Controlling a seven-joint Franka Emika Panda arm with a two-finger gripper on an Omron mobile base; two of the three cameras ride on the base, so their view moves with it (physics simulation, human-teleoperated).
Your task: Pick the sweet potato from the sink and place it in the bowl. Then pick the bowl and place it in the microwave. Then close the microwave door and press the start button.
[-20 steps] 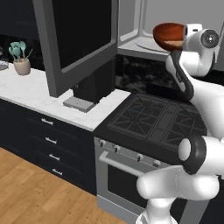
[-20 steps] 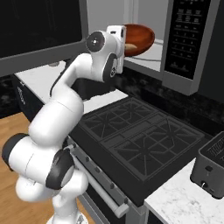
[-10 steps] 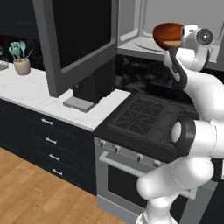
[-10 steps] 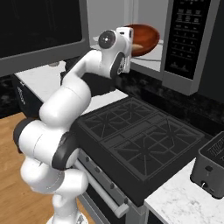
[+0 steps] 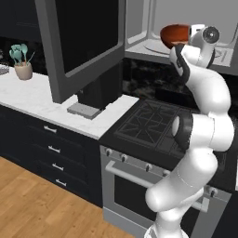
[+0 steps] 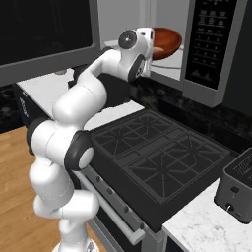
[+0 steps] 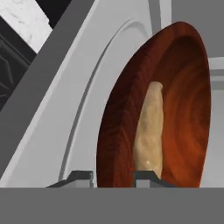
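The glossy reddish-brown bowl (image 5: 173,33) (image 6: 166,40) sits inside the open microwave (image 6: 209,47), over its round turntable (image 5: 151,46). In the hand view the tan sweet potato (image 7: 148,131) lies inside the bowl (image 7: 188,100). My gripper (image 7: 113,177) (image 5: 187,41) (image 6: 154,48) straddles the bowl's near rim, one finger outside the wall and one inside. A thin sliver shows beside the outer finger, so I cannot tell whether the jaws still press the rim. The microwave door (image 5: 83,42) (image 6: 44,39) stands swung wide open to the left. The sink is out of view.
A black gas stove (image 5: 153,121) (image 6: 157,147) lies below the microwave. On the white counter stand a dark appliance (image 5: 97,93) under the door and a utensil pot (image 5: 22,67) at far left. A toaster (image 6: 238,187) sits right of the stove.
The arm has reached farther forward, carrying the bowl deeper into the microwave cavity and a little lower over the turntable.
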